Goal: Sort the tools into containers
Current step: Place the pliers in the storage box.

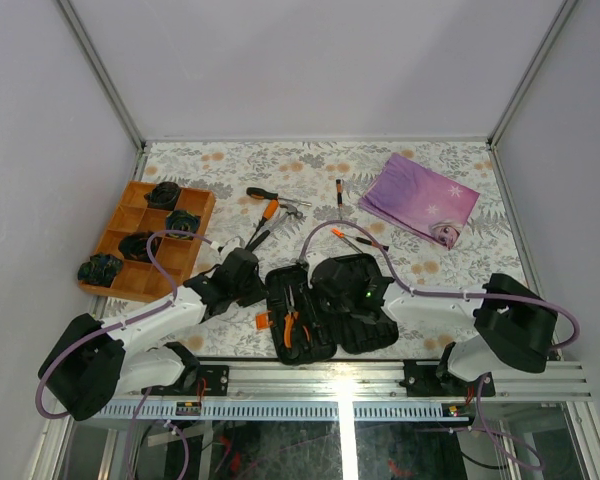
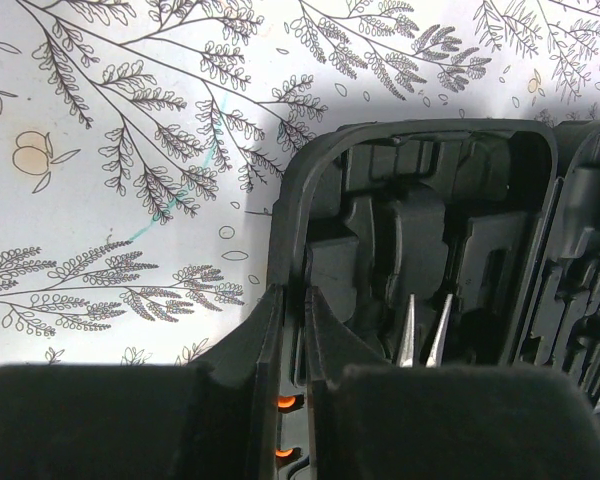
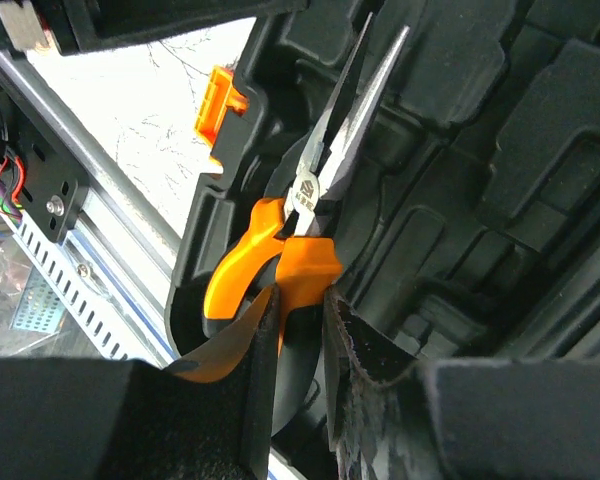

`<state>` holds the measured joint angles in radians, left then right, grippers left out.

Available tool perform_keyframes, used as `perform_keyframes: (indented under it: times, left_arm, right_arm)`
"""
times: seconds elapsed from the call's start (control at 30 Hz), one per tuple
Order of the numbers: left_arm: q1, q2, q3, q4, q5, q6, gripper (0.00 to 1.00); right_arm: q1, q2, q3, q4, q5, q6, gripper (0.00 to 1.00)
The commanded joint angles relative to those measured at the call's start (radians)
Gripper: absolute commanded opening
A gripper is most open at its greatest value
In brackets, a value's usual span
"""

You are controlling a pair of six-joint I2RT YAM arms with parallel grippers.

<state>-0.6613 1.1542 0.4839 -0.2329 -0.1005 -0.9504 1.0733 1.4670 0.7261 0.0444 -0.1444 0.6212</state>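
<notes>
Seen from above, the black case (image 1: 372,328) lay open on the flowered surface (image 1: 230,165) close to the arms. The pliers (image 1: 291,320) sat in its left half, long axis running near to far, nose pointing away from the arms. Loose screwdrivers (image 1: 263,195) lay farther back.

In the left wrist view, the left pincer (image 2: 292,335) was clenched on the case's left wall, the pliers' steel tips pointing up the frame just beside it.

In the right wrist view, the right pincer (image 3: 298,330) gripped the pliers by the orange handle end, nose slanting up and right over the moulded slots.
</notes>
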Motion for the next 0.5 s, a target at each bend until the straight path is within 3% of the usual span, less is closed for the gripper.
perform_keyframes:
  times: [0.0, 0.47]
  left_arm:
    - [-0.005, -0.005, -0.019, 0.037, -0.023, -0.016, 0.0]
    - [-0.004, -0.021, -0.024, 0.034, -0.018, -0.019, 0.0]
  right_arm:
    - [0.006, 0.018, 0.076, 0.049, -0.021, -0.001, 0.0]
    - [0.007, 0.11, 0.109, 0.027, 0.07, 0.122, 0.0]
